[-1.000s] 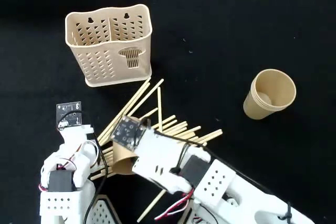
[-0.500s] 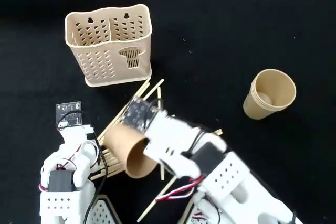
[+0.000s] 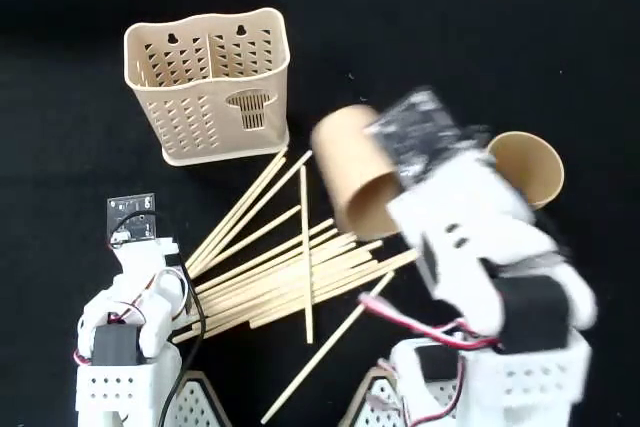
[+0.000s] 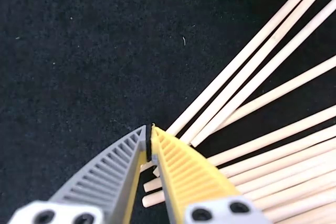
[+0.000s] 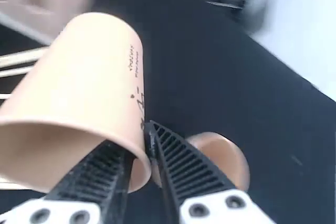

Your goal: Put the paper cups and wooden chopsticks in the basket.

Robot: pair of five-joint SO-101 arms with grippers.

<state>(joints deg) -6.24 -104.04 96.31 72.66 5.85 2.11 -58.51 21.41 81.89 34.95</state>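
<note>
Holding a paper cup [image 3: 355,172] up off the black table [image 3: 560,67] is what the right arm is doing in the high view. The cup hangs on its side between the basket [image 3: 207,82] and the stacked cups [image 3: 532,162], which are standing just beside the arm. The basket stands upright, well off to the far left, and no cup or stick is in it yet. The wooden chopsticks [image 3: 290,267] are fanned out on the table in front of it, with the left arm [image 3: 125,322] parked at the fan's near ends.

In the left wrist view, the left gripper [image 4: 148,129] has its fingers pressed together at the tips, right over the stick ends. It doesn't look clamped on anything, though it's hard to be sure.

In the right wrist view, the right gripper [image 5: 148,132] is pinching the cup's wall at the rim, with the stacked cups farther off behind it.

So this looks like the first cup's trip to the stacked cups, with basically the whole task left to do. The next move calls for getting the cup over the stacked cups, setting it onto the stack, and only then letting go. That thin rim pinch could slip on the way, so the arm should go gently.
</note>
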